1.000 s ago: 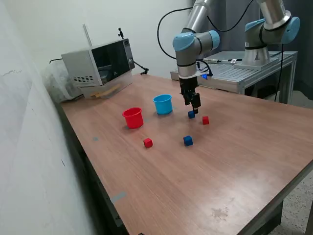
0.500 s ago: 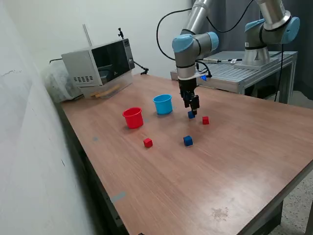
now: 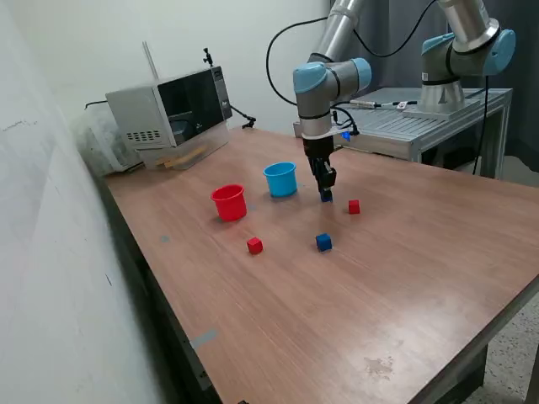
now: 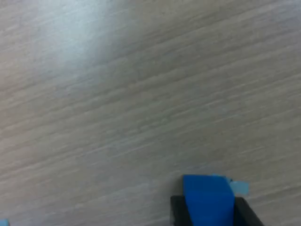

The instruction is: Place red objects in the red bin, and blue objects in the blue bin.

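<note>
1. The two cups (image 3: 229, 202) (image 3: 280, 179) are sitting side by side on the table (image 3: 404, 286).
2. One cube (image 3: 325, 197) is lying at the gripper's (image 3: 325, 194) tip, at 3 o'clock of the second cup.
3. Three cubes (image 3: 354, 206) (image 3: 323, 242) (image 3: 254, 245) are lying apart towards 5 o'clock.

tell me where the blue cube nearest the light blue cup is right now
In the exterior view, the dark blue cube sits between the gripper fingers, right of the light blue cup and left of a red cube.
</note>
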### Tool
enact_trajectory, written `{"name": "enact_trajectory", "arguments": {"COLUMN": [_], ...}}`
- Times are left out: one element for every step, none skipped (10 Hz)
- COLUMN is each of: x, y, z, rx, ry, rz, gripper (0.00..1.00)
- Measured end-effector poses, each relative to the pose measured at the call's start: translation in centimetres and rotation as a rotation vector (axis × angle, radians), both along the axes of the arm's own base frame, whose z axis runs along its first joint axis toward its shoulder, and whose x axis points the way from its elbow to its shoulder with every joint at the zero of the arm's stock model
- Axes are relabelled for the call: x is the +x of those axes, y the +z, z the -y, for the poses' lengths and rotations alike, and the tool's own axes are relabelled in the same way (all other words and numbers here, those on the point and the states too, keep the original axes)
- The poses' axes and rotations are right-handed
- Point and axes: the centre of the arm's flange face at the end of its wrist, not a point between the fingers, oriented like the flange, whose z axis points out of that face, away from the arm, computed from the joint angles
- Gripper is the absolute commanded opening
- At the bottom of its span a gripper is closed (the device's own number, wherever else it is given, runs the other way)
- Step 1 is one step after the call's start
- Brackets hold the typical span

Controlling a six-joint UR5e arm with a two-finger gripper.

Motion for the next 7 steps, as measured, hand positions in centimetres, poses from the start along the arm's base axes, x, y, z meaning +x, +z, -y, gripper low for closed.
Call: {"name": "enact_trajectory", "arguments": {"x": [0.0,0.0,0.1,0.4,0.9,1.5,1.9], "y": [0.1,1.1,3.2,5.9,8.8,11.3,13.0], "z": [0.1,0.6,1.5,2.5,3.4,4.2,4.5], "rx": [0.0,0.002,0.004,0.007,0.009,0.01,0.011], "ry": [0.009,0.033,0.06,0.084,0.108,0.127,0.142], "rz": [0.002,-0.012,-0.039,-0.07,-0.1,-0.123,-0.135], "gripper": [0.0,0.0,0.0,0.0,0.0,0.0,0.0]}}
